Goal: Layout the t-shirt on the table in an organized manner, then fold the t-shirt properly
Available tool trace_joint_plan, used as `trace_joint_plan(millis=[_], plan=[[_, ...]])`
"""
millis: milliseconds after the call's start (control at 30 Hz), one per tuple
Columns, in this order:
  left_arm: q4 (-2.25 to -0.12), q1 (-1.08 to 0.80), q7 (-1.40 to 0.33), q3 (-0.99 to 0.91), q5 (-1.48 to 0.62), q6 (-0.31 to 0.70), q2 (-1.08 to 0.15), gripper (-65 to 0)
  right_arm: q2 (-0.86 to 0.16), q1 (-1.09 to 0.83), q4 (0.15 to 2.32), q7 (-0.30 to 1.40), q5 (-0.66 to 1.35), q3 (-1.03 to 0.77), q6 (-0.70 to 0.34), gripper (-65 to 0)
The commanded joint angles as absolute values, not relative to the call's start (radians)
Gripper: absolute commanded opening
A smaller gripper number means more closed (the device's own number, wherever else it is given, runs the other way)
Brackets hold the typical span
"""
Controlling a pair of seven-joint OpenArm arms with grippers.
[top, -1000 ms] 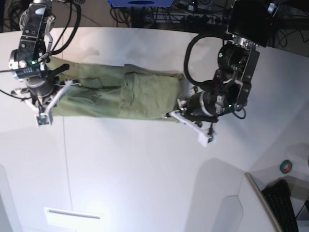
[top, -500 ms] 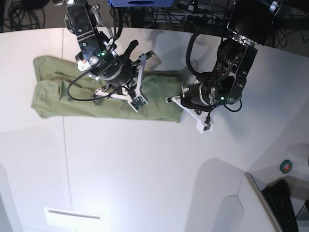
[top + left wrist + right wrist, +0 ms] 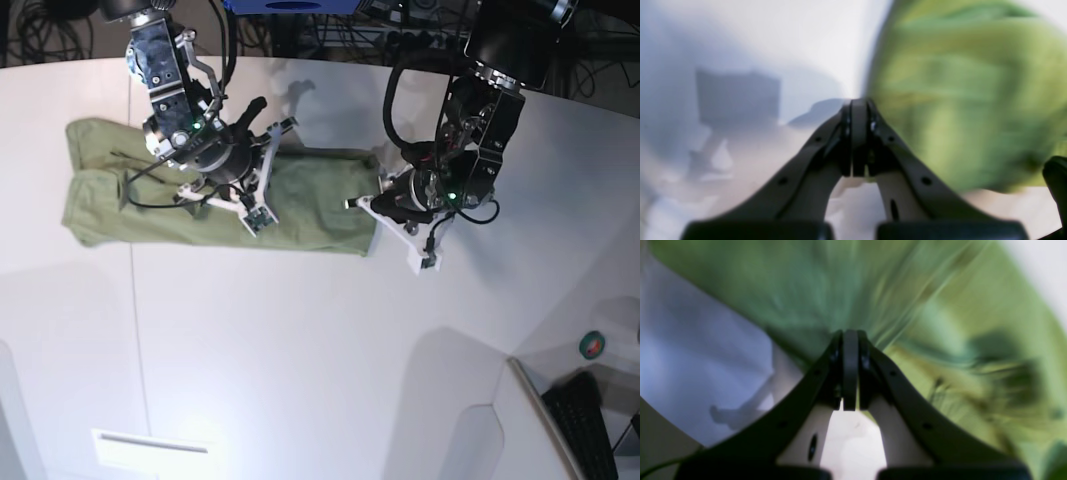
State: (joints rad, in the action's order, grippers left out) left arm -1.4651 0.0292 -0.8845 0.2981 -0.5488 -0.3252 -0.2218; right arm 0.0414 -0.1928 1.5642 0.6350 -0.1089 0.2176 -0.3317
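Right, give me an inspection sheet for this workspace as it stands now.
Surface: white table, thin dark seam, curved edge.
Job's things: olive t-shirt lying as a long band, partly folded, wrinkled.
Clutter: small round green-and-red item at the right edge.
Grippers: right gripper shut, over the shirt's middle; left gripper shut, at the shirt's end. Neither pinches cloth.
Cables: black cable loop on the left arm; cable tangle beyond the far edge.
Surroundings: blue item at top; dark ribbed object lower right.

The t-shirt lies on the table, between both arms.
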Motion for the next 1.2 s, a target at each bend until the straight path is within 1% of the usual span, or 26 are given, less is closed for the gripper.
trace_joint_plan(millis=[0, 100, 167, 300, 400, 500, 567, 700, 733, 767, 833, 867, 900, 967, 1000, 1033, 1067, 1133, 1167], plan=[[-1.524, 0.042, -0.866, 0.294, -0.549, -0.318, -0.222, -65.0, 0.045, -0.189, 1.613, 0.622, -0.102, 0.219, -0.334, -65.0], [-1.598, 0.039, -0.901, 0.298, -0.549, -0.318, -0.206, -65.0, 0.045, -0.197, 1.684, 0.662, -0.102, 0.219, -0.334, -65.0], [-1.596, 0.041, -0.903, 0.302, -0.549, -0.318, -0.173, -65.0, 0.045, -0.196, 1.709, 0.688, -0.102, 0.217, -0.334, -65.0], [-1.497, 0.042, -0.901, 0.303, -0.542, -0.317, -0.124, -65.0, 0.044, -0.194, 1.716, 0.691, -0.104, 0.213, -0.332, -65.0], [-1.422, 0.042, -0.900, 0.303, -0.541, -0.317, -0.124, -65.0, 0.045, -0.188, 1.718, 0.691, -0.104, 0.134, -0.332, -65.0], [-1.385, 0.042, -0.875, 0.302, -0.541, -0.317, -0.134, -65.0, 0.047, -0.160, 1.719, 0.699, -0.102, 0.002, -0.335, -65.0], [-1.385, 0.042, -0.849, 0.302, -0.547, -0.317, -0.156, -65.0, 0.058, -0.136, 1.719, 0.700, -0.101, -0.130, -0.335, -65.0], [-1.484, 0.030, -0.845, 0.288, -0.549, -0.317, -0.159, -65.0, 0.097, -0.064, 1.719, 0.748, -0.099, -0.400, -0.341, -65.0], [-1.524, 0.013, -0.843, 0.266, -0.549, -0.317, -0.159, -65.0, 0.097, -0.038, 1.719, 0.779, -0.090, -0.463, -0.360, -65.0], [-1.564, -0.007, -0.843, 0.228, -0.549, -0.317, -0.159, -65.0, 0.096, -0.016, 1.719, 0.822, -0.054, -0.519, -0.400, -65.0], [-1.644, -0.045, -0.843, 0.124, -0.549, -0.300, -0.159, -65.0, 0.081, 0.022, 1.710, 0.955, 0.077, -0.651, -0.524, -65.0], [-1.672, -0.062, -0.843, 0.073, -0.549, -0.266, -0.159, -65.0, 0.058, 0.042, 1.699, 1.024, 0.136, -0.714, -0.576, -58.4], [-1.690, -0.076, -0.843, 0.015, -0.549, -0.216, -0.159, -65.0, 0.035, 0.062, 1.670, 1.084, 0.186, -0.765, -0.602, -48.3], [-1.690, -0.091, -0.843, -0.104, -0.545, -0.114, -0.159, -65.0, -0.007, 0.097, 1.573, 1.175, 0.269, -0.834, -0.638, -32.4], [-1.679, -0.091, -0.843, -0.160, -0.539, -0.056, -0.159, -65.0, -0.038, 0.111, 1.511, 1.213, 0.315, -0.866, -0.654, -25.5], [-1.662, -0.094, -0.843, -0.205, -0.539, -0.010, -0.160, -65.0, -0.064, 0.125, 1.445, 1.251, 0.355, -0.895, -0.670, -21.5], [-1.647, -0.094, -0.843, -0.246, -0.538, 0.035, -0.163, -65.0, -0.085, 0.136, 1.371, 1.283, 0.401, -0.923, -0.685, -19.4], [-1.620, -0.093, -0.843, -0.300, -0.538, 0.116, -0.193, -65.0, -0.134, 0.148, 1.230, 1.317, 0.496, -0.957, -0.698, -19.1], [-1.609, -0.093, -0.843, -0.306, -0.538, 0.136, -0.203, -65.0, -0.153, 0.148, 1.178, 1.313, 0.536, -0.961, -0.698, -19.1]])
